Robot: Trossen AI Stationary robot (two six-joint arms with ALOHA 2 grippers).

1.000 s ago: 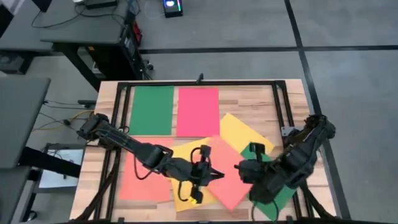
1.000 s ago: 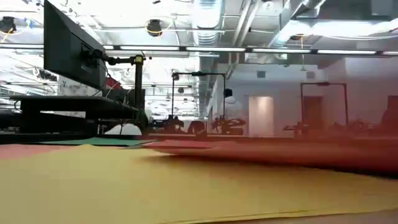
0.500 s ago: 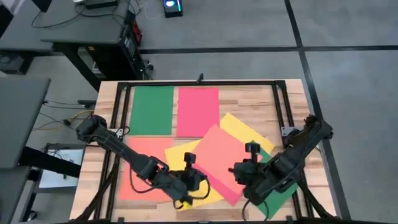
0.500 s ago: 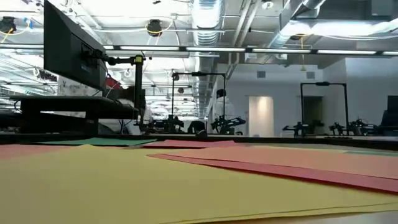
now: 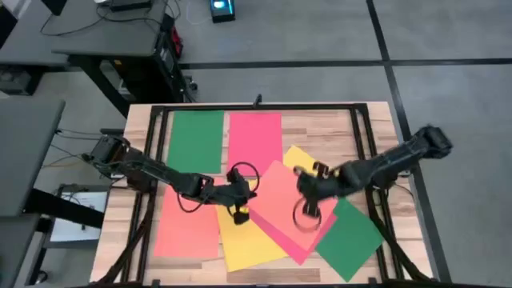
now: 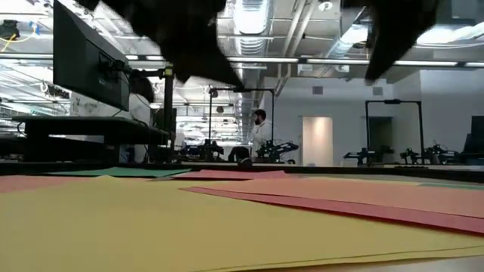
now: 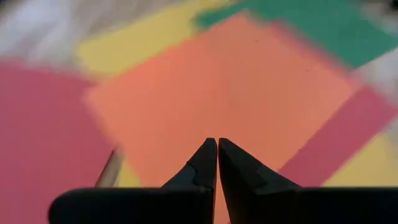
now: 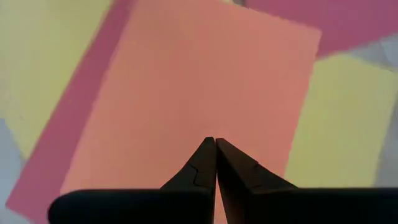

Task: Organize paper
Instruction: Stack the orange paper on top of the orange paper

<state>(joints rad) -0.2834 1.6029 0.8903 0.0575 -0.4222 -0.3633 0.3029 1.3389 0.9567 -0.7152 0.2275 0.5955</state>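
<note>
Paper (image 5: 276, 196), overlapping green, pink-red, orange, yellow

My left claw (image 5: 239, 210) and right claw (image 5: 308, 210) have lifted and swung away from the counter's near edge toward its middle; the tilted orange sheet (image 5: 280, 198) has slid farther in too.

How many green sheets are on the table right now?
2. One green sheet lies squared up at the table's far left beside the pink-red sheet; the other green sheet lies tilted at the near right, partly under the pile. Others could be hidden beneath.
</note>
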